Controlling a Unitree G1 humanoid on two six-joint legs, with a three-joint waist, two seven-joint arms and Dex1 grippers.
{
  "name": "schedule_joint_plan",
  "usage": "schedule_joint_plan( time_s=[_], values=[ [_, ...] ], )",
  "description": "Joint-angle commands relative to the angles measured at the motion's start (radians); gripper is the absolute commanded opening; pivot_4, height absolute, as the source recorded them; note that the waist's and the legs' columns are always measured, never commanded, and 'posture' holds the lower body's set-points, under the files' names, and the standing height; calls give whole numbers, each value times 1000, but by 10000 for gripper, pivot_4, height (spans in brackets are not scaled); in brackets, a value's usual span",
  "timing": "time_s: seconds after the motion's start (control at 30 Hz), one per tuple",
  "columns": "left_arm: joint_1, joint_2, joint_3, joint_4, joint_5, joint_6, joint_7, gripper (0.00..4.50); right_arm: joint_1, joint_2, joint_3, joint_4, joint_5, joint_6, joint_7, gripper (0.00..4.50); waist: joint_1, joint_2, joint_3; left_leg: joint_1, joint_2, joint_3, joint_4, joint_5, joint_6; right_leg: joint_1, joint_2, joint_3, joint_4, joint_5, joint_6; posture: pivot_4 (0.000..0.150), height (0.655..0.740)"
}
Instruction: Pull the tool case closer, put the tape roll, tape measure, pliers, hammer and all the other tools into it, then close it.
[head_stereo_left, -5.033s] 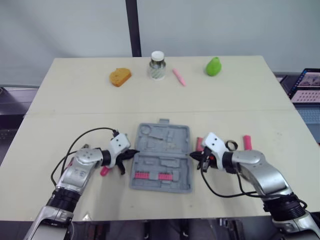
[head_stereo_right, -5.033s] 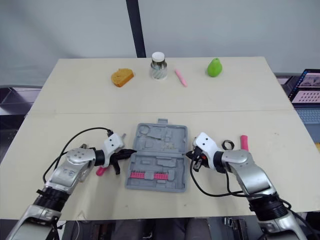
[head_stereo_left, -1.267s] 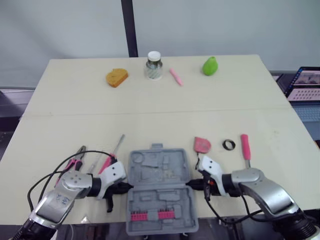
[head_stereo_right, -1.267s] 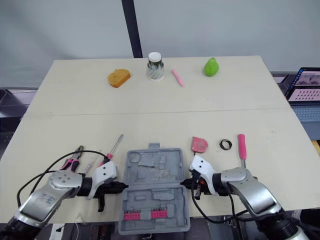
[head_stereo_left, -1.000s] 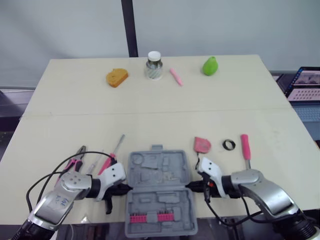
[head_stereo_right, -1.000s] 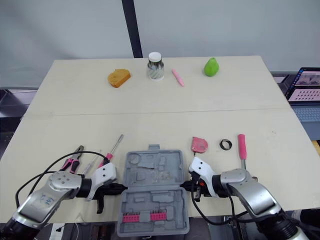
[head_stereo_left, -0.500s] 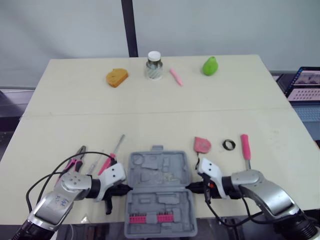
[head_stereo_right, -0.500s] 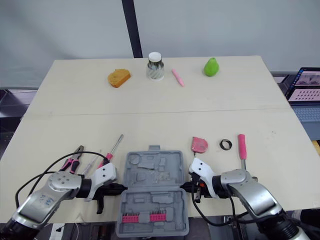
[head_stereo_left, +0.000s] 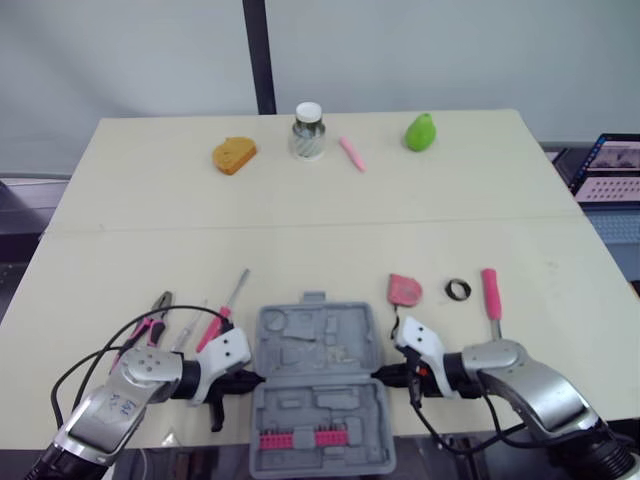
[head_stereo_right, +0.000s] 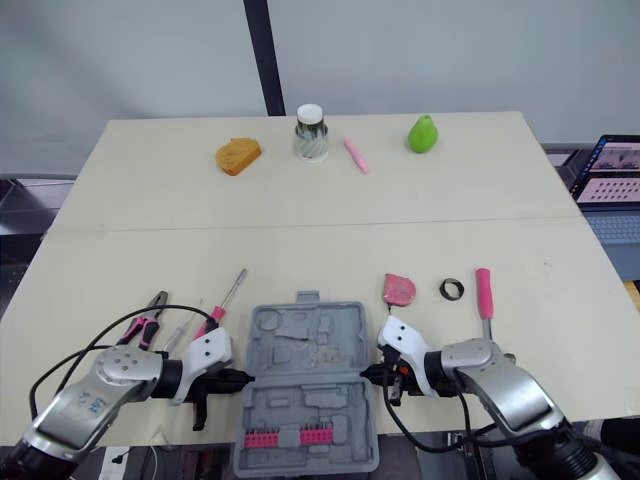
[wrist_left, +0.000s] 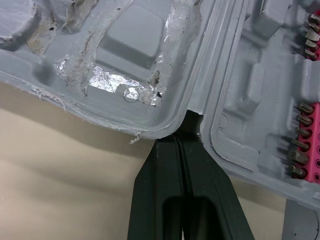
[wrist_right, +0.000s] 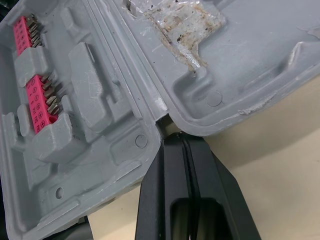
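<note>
Grey tool case (head_stereo_left: 318, 385) lies open and flat, pink bits (head_stereo_left: 300, 439) inside.

The counter (head_stereo_left: 300, 220) is carrying the open tool case (head_stereo_left: 318, 385) at 6 o'clock; pliers (head_stereo_left: 150, 318) and a screwdriver (head_stereo_left: 225, 310) are lying at 8, tape measure (head_stereo_left: 405, 290), tape roll (head_stereo_left: 457, 290) and hammer (head_stereo_left: 490, 292) at 4, a jar (head_stereo_left: 308, 131) at 12.

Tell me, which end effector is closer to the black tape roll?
Right. The right end effector sits at the right edge of the tool case, the tape roll just beyond it. The left end effector sits at the case's left edge.
</note>
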Motion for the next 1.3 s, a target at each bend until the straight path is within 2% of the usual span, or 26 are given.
schedule_joint_plan(
  time_s=[0.03,0.8,0.9,1.0,1.1,1.17,1.23,1.3],
  values=[
    [22,7,-23,0,-2,-1,-6,360,5,-1,3,-42,25,-11,21,0,0,0,0,0,0,0,0,0,0,0,0,0,0,0,0,1500,7400],
    [62,44,80,44,-26,-26,9,360,31,-76,-69,2,47,-43,27,0,1,0,0,0,1,0,0,0,0,0,0,0,0,0,0,1500,7400],
    [69,49,128,30,-62,-10,6,360,42,-91,-121,-11,87,-39,44,0,1,0,0,0,1,0,0,0,0,0,1,0,0,0,-1,1500,7400],
    [91,43,328,-12,-202,70,-8,360,80,-134,-281,-22,186,-35,99,0,2,0,0,0,1,0,0,0,0,0,1,0,0,0,-1,1500,7400],
    [91,36,517,-9,-310,141,5,8947,113,-168,-429,45,237,-41,126,0,15,-1,1,-2,1,-1,1,-1,1,0,1,-1,-1,0,-1,1500,7400],
    [99,44,584,-6,-339,165,9,18642,129,-182,-481,82,245,-52,133,0,20,-1,1,-2,1,-1,2,-1,1,0,1,-1,-1,0,-1,1500,7400],
    [118,54,732,96,-336,133,19,28337,132,-199,-601,240,232,-102,121,5278,22,-1,1,-2,1,-1,2,-1,1,0,1,-1,-1,0,-1,1500,7400],
    [133,66,852,224,-316,79,31,39136,115,-218,-697,423,202,-173,93,13335,22,-1,1,-2,1,0,2,-1,1,0,1,-1,-1,0,-1,1500,7400]
  ],
)
